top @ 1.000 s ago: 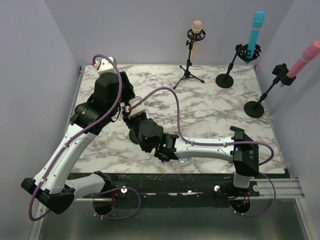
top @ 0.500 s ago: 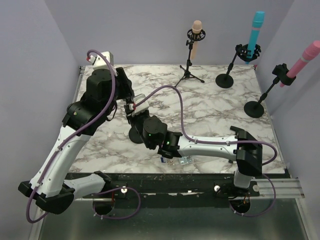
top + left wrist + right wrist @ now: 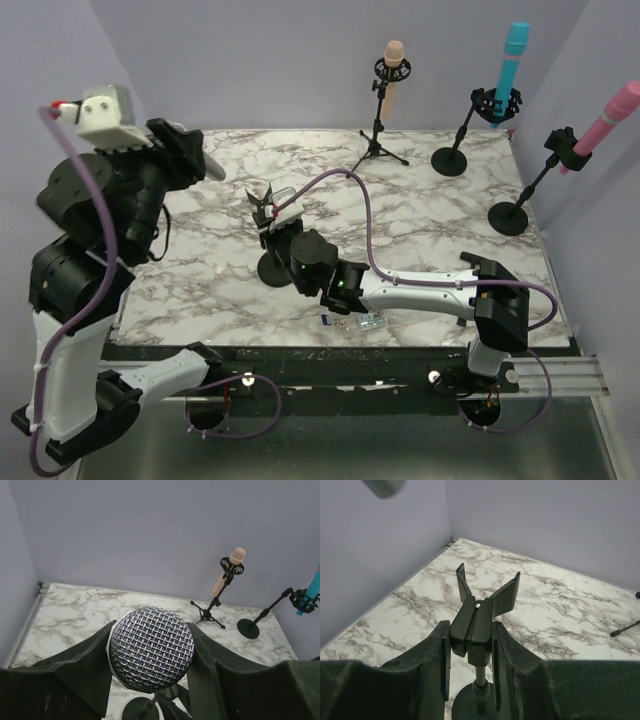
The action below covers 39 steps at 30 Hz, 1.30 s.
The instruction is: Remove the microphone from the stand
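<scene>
My left gripper [image 3: 190, 160] is raised high over the table's left side and is shut on a microphone [image 3: 212, 167]; its silver mesh head [image 3: 151, 649] fills the space between the fingers in the left wrist view. My right gripper [image 3: 272, 225] is shut on the black clip [image 3: 479, 617] of the stand [image 3: 272, 268], which holds nothing. The stand has a round black base [image 3: 476, 702] and stands near the table's middle left. The microphone's grey handle end [image 3: 384, 486] shows at the top left of the right wrist view, well above the clip.
Three other stands are at the back and right: a tripod with a beige microphone [image 3: 392, 78], a round-base stand with a cyan microphone [image 3: 509, 68], and one with a pink microphone [image 3: 603, 122]. A small clear item [image 3: 368, 322] lies at the table's near edge.
My left arm has swung up and to the left, lifting the microphone out of the clip and well clear of the stand. My right gripper has kept its hold on the clip.
</scene>
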Each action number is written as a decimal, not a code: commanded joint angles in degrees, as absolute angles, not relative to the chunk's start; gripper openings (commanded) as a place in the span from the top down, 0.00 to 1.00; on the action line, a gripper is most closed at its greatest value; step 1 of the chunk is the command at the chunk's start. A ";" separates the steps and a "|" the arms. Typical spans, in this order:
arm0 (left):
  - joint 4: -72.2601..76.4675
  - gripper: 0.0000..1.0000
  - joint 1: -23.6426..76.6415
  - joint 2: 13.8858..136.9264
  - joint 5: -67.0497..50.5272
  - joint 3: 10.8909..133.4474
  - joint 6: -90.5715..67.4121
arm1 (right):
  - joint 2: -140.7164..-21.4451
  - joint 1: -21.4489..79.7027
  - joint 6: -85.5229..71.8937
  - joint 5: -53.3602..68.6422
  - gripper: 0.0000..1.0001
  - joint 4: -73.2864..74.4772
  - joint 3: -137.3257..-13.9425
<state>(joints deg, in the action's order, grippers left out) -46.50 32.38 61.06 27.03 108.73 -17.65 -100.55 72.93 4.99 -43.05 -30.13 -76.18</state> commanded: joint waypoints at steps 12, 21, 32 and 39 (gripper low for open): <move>-54.36 1.00 24.54 49.12 27.47 80.68 -18.28 | -99.32 72.47 1.41 -42.44 0.99 -24.01 -74.40; -46.04 1.00 1.82 57.77 10.17 70.89 -22.37 | -99.54 72.38 -3.13 -39.34 0.58 -17.39 -77.68; -34.27 1.00 -9.00 72.63 6.73 75.05 -39.48 | -98.89 72.33 -1.95 -32.23 0.00 -8.57 -85.17; -32.65 1.00 -18.04 90.67 -12.52 84.09 -48.53 | -91.49 72.42 -5.35 -30.34 0.00 -2.73 -84.67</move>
<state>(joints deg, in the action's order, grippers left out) -35.77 -13.04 80.62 1.63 79.00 -39.59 -97.97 72.20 -3.03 -33.17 -7.88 -84.23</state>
